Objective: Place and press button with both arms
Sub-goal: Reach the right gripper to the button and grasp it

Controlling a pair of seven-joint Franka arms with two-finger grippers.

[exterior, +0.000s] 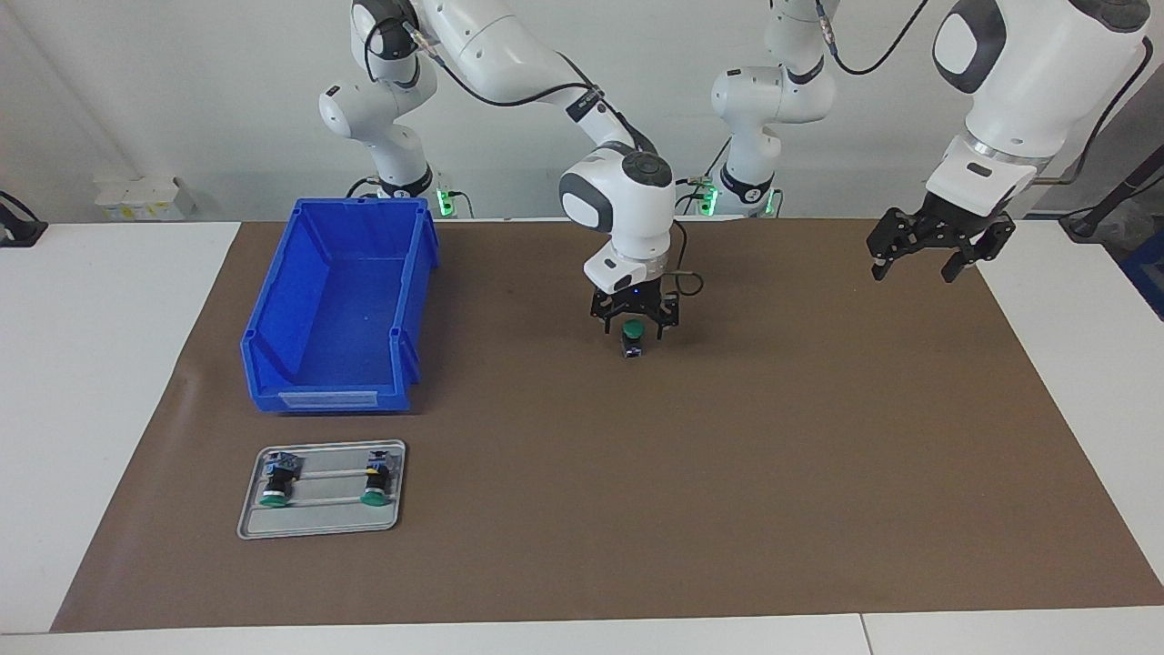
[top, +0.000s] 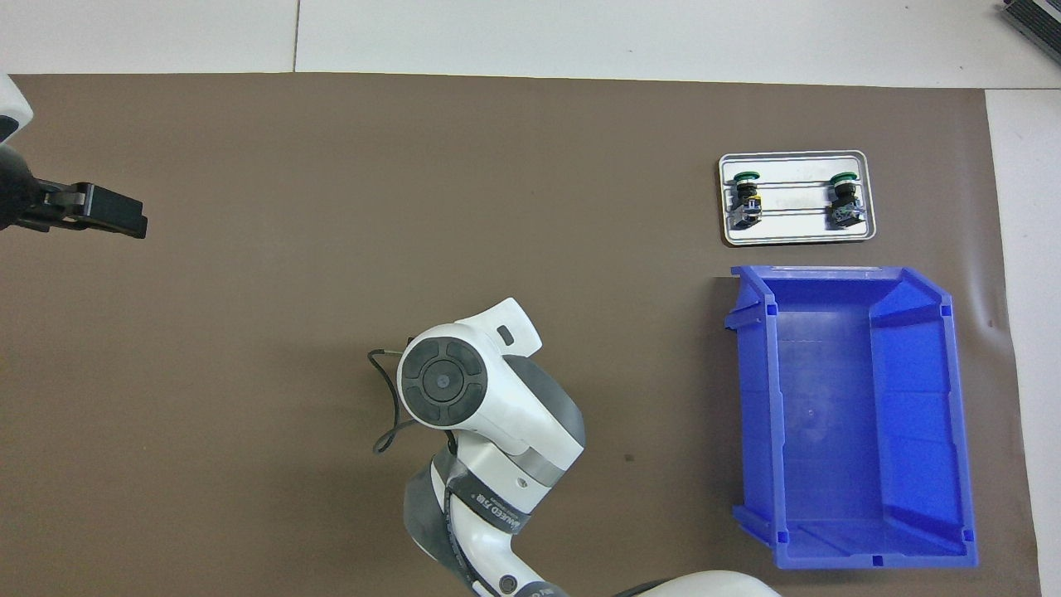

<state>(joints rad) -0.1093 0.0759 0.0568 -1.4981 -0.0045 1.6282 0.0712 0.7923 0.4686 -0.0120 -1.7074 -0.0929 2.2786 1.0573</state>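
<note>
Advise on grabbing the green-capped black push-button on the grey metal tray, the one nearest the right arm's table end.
Grip the black body of that push-button, between cap and bluish terminals, from straight above, closing along the tray's length. It lies on its side, cap pointing away from the robots, flanks free. Right gripper hangs mid-table; left gripper waits.

In the overhead view the right arm's wrist (top: 464, 390) is covering its own claw and the button beneath. The picture's edge is cutting off most of the left arm (top: 91, 211).
</note>
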